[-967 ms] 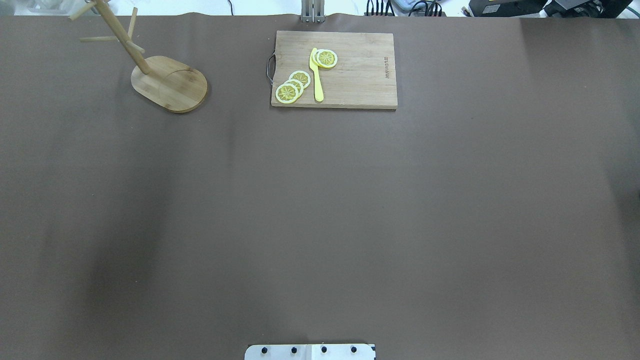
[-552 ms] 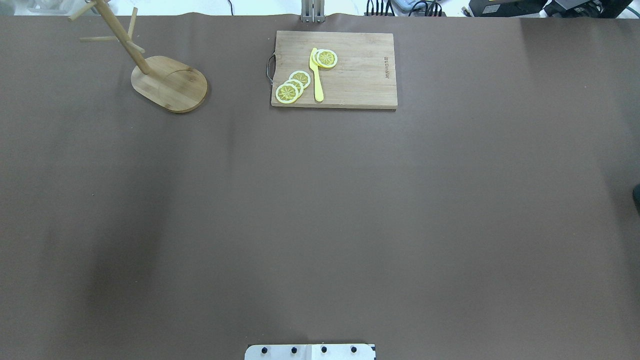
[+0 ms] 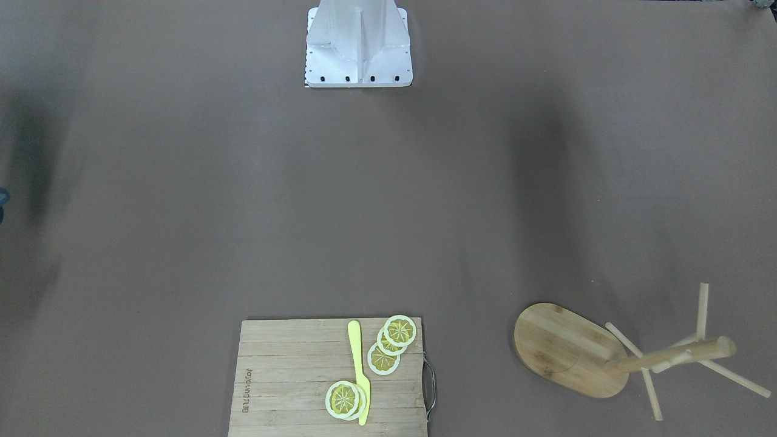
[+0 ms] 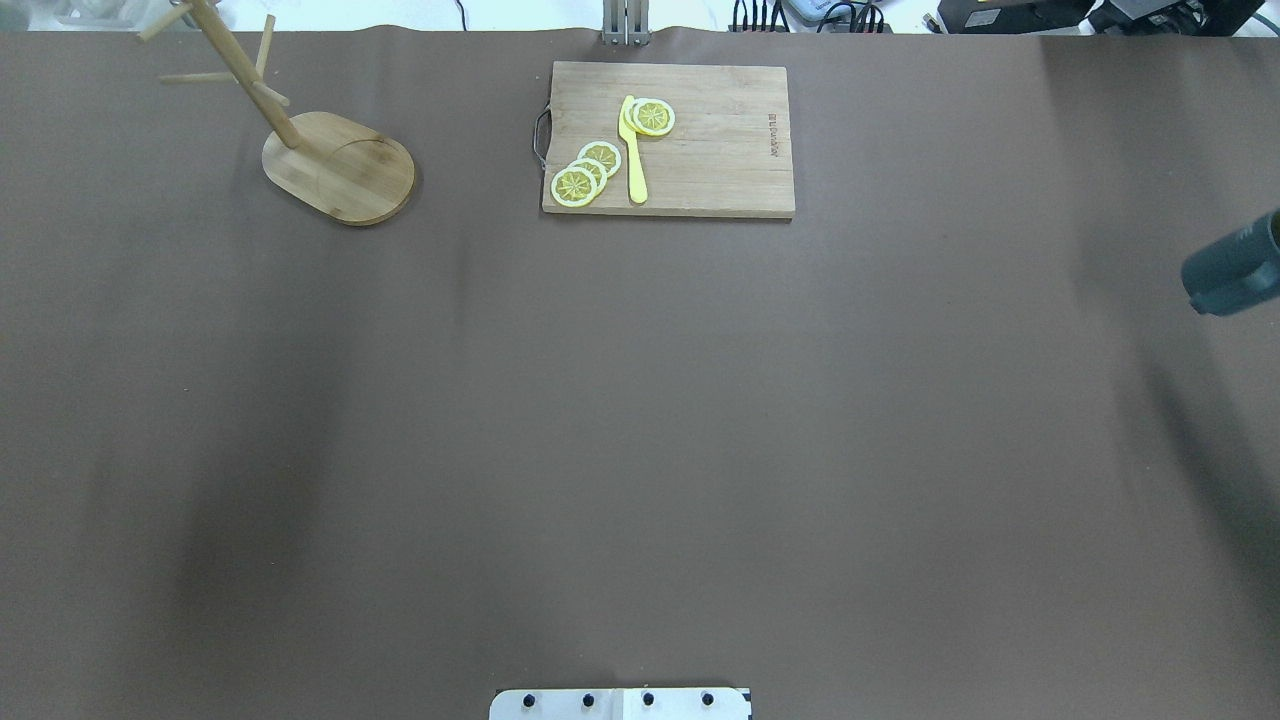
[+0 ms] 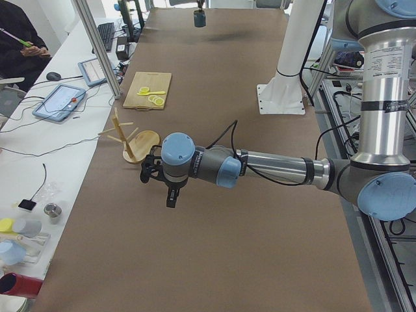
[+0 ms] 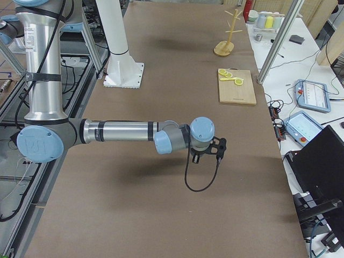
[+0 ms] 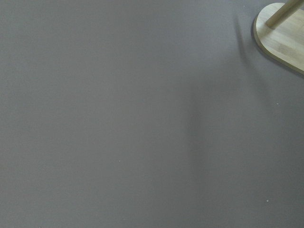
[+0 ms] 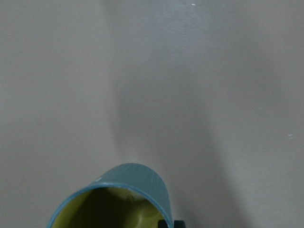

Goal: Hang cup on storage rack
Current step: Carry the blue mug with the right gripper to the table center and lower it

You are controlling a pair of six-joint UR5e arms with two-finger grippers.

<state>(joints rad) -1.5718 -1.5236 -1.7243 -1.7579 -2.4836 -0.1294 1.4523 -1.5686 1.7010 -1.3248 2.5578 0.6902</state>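
Note:
The slate-blue cup (image 4: 1233,268) hangs above the table at the overhead view's right edge, far from the storage rack (image 4: 340,170). In the right wrist view its yellowish-green mouth (image 8: 111,202) faces the camera, and my right gripper (image 8: 169,223) is shut on its rim; only black tips show. From the left side the cup (image 5: 199,18) is small at the table's far end. The bamboo rack (image 3: 564,349) stands with bare pegs. My left gripper (image 5: 170,192) hovers near the rack (image 5: 133,140); whether it is open I cannot tell.
A wooden cutting board (image 4: 700,150) with lemon slices (image 4: 585,172) and a yellow knife (image 4: 633,150) lies at the table's far middle. The arms' white mount (image 3: 358,54) sits at the robot's side. A person (image 5: 16,39) sits at a side bench.
The cup has come into the overhead view from the right edge and moved up toward the far side. The rack and cutting board have not moved.

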